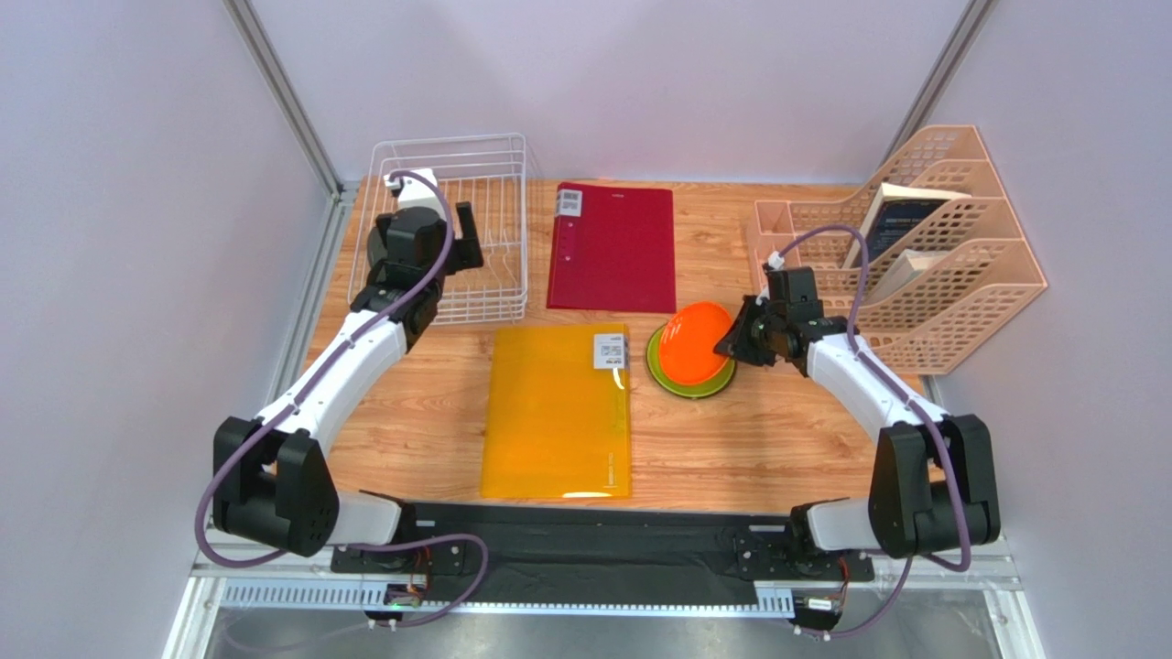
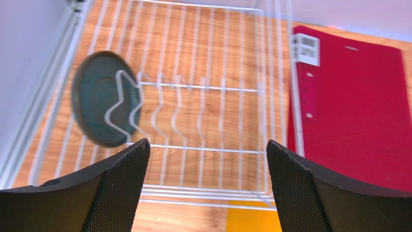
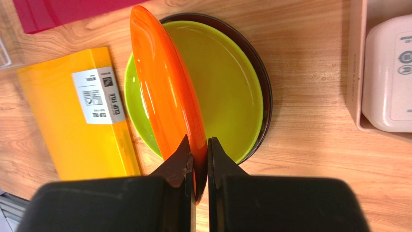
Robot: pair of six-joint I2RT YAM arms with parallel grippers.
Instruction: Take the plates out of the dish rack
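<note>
The white wire dish rack stands at the back left. In the left wrist view the rack holds one dark teal-grey plate upright between the tines at its left end. My left gripper is open and empty above the rack's near edge; it also shows in the top view. My right gripper is shut on the rim of the orange plate, tilted over the lime green plate, which lies on a nearly black plate. In the top view the orange plate is over the green one.
A red folder lies right of the rack and a yellow folder in front of it. A peach file organiser with books stands at the back right. A white box sits in it.
</note>
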